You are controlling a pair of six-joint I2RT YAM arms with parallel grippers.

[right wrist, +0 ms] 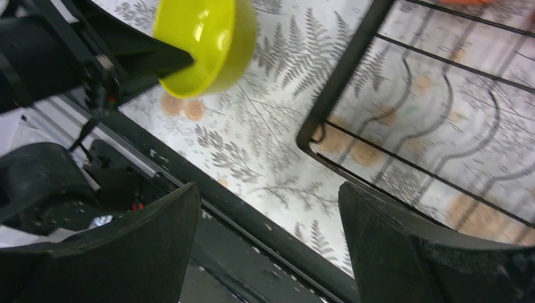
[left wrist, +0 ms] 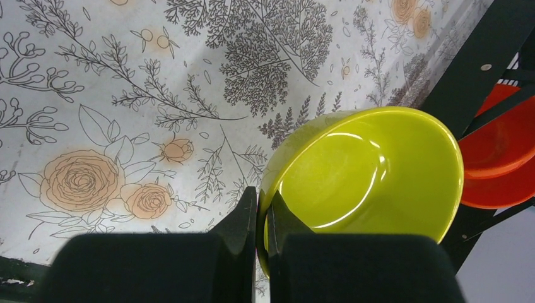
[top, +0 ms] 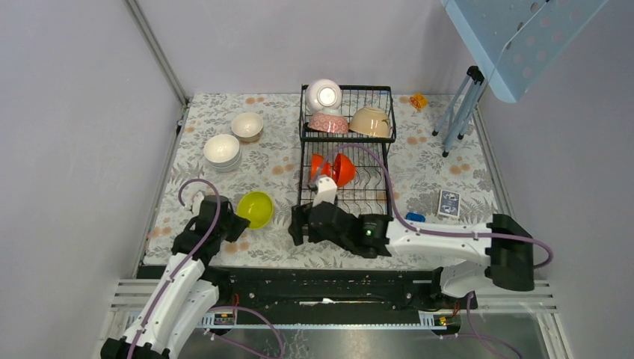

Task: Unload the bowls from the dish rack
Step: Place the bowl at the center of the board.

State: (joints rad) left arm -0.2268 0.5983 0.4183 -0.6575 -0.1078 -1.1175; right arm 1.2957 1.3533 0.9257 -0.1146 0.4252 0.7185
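Left tool: clamped on the rim of the yellow-green bowl. The bowl is held tilted over the table, just left of the near-left corner of the dish rack. Contact with the table cannot be told from these views.

Right tool: jaws apart, nothing between them, hung over the rack's near-left corner.

Step judged in hand: handover of the yellow-green bowl to the right tool. For the next move, the right tool is to close on the bowl, and the rim is then to be released by the left. The right tool is best placed for the yellow-green bowl.

Count:
- In the rack, five: two orange-red on edge in the lower tray. One white bowl, one pink-patterned bowl and one beige bowl are in the upper basket.
- On the table, far left: one cream bowl and a white stack, probably two, not certain.
- Held: one.
- One rack.
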